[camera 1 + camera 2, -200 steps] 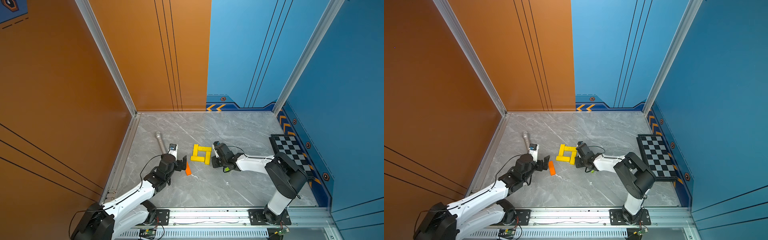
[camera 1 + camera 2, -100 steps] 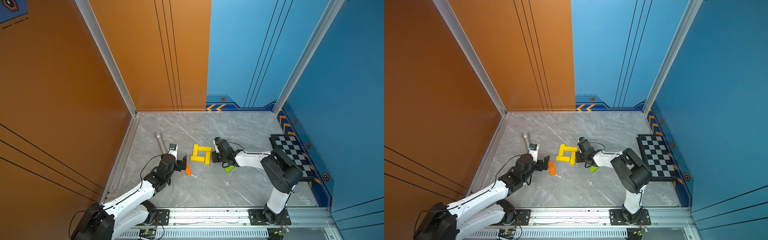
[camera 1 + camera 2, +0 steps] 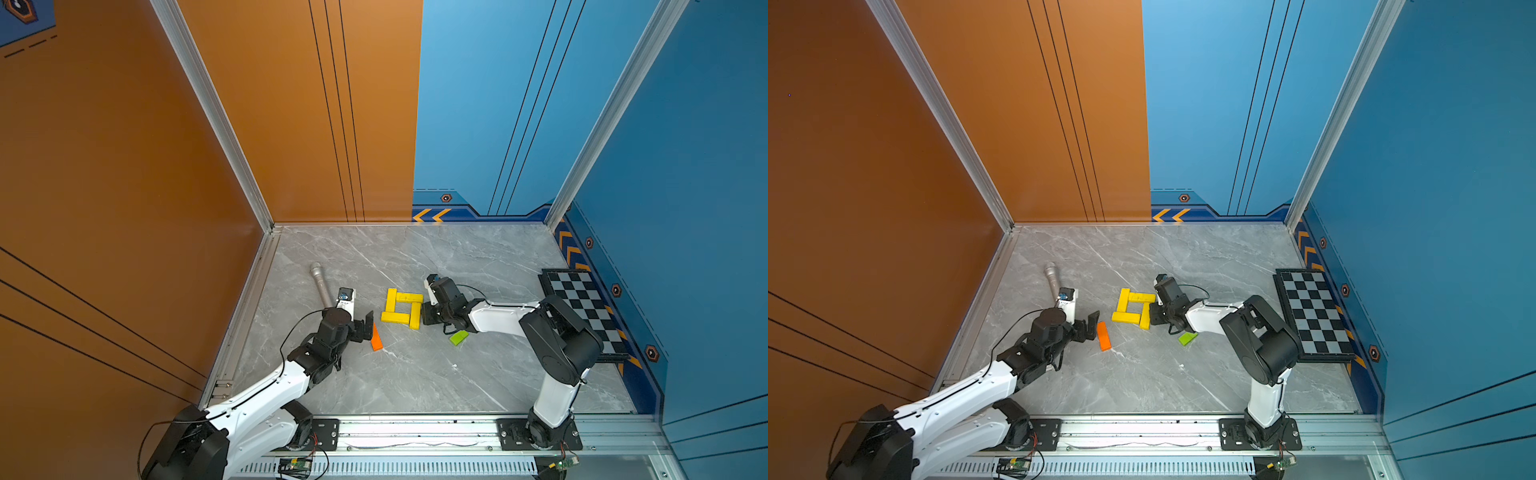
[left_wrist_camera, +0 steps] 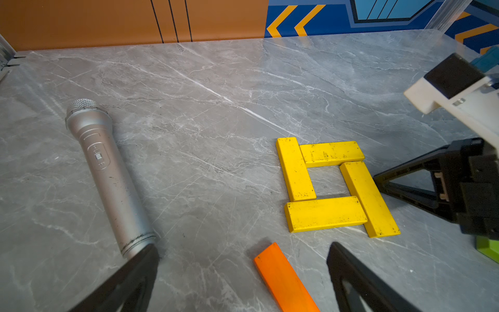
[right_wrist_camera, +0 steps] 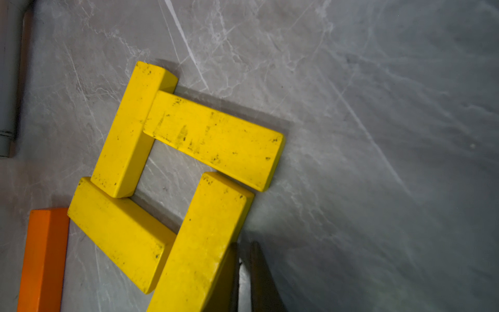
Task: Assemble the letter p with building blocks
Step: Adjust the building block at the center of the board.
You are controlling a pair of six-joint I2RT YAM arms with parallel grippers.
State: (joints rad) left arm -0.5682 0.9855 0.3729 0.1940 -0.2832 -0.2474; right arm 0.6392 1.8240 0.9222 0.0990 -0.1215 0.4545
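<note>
Grey marble top [image 3: 415,382]: a pale-veined slab that forms the whole floor of the booth in both top views.
Walls: orange wall [image 3: 291,124] from 9 to 12 o'clock, blue wall [image 3: 478,104] from 12 to 3 (a chevron strip runs along its foot).
Rail [image 3: 415,432]: aluminium, along the 6 o'clock edge, carrying both arm bases.
Chequered board [image 3: 582,307]: at 3 o'clock, by the blue wall.
Microphone [image 3: 321,284]: silver, lying at 10 o'clock.
Yellow loop [image 3: 402,297]: four bars closed into a square, flat near the centre.
Orange bar [image 3: 376,340]: flat at the loop's 8 o'clock, apart from it.
Green bar [image 3: 458,337]: at the loop's 4 o'clock, just beside the right arm's wrist.
Left gripper [image 3: 368,326]: jaws spread wide and empty. In the left wrist view the orange bar's end lies between its fingers.
Right gripper [image 3: 428,316]: jaws nearly together, holding nothing, tips at the loop's 3 o'clock bar.
</note>
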